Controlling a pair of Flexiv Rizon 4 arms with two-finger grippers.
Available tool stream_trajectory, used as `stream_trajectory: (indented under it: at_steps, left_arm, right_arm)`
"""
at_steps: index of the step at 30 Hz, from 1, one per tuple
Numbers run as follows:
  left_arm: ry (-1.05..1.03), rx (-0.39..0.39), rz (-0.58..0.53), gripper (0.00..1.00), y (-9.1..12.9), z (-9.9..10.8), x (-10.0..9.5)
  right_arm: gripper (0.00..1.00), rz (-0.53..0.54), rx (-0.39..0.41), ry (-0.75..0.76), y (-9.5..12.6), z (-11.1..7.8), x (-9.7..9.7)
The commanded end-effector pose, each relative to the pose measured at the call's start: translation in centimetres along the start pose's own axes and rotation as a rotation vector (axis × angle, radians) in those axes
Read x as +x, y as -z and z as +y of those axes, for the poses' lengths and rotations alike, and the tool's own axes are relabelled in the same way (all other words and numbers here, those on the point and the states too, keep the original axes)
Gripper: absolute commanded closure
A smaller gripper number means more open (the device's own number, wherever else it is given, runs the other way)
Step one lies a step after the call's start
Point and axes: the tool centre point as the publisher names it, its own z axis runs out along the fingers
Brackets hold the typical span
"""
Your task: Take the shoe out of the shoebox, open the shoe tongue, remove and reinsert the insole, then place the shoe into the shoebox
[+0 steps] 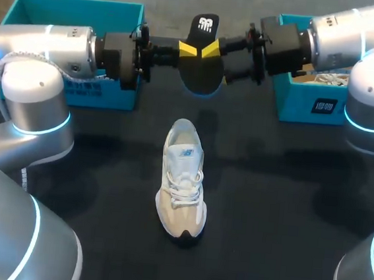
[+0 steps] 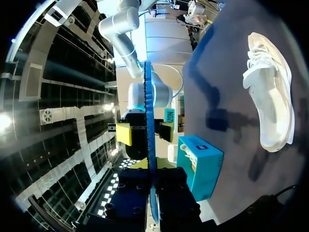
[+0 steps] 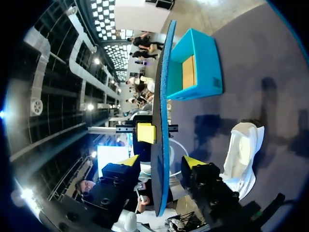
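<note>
**Insole Held Aloft Between Two Arms as Shoe Sits on Table**

The left gripper (image 2: 150, 175) is clamped on the black, blue-backed insole (image 1: 202, 72), its two fingers pressed against opposite faces. The right gripper (image 3: 160, 163) straddles the same insole from the other side. Its yellow tips are spread, with a gap showing at each face, so it has no grip. The insole hangs edge-on to both wrist cameras, above the far part of the dark table (image 1: 288, 189). The two arms come in level from either side and meet there at the middle. Nearer the camera, the white shoe (image 1: 182, 179) stands upright on its sole at the table's centre, laces up and toe toward the near edge, outside both boxes. The teal left shoebox (image 1: 73, 10) sits open behind the left arm. The teal right shoebox (image 1: 309, 107) sits by the right arm's wrist.
</note>
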Motion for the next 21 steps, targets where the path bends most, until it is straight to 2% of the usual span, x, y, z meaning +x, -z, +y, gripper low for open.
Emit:
stream_trajectory:
  at_steps: [1,13,15,18,21]
  left_arm:
    - [-0.003,0.000,-0.008,1.00,0.04,-0.18,0.06]
    - [-0.001,0.001,-0.029,1.00,-0.16,-0.45,0.00]
    - [-0.001,0.002,-0.032,1.00,-0.16,-0.47,0.01]
    - [0.000,0.000,-0.034,1.00,-0.03,-0.50,0.08]
    - [0.002,-0.004,-0.035,1.00,0.05,-0.50,0.11]
  right_arm:
    - [0.54,0.010,-0.002,-0.001,-0.57,0.31,-0.34]
    - [0.69,0.038,0.006,-0.006,-1.30,0.43,-0.37]
    - [0.75,0.041,0.003,-0.007,-1.33,0.42,-0.36]
    - [1.00,0.044,-0.003,-0.007,-1.34,0.38,-0.39]
    - [1.00,0.044,-0.006,-0.008,-1.33,0.35,-0.39]
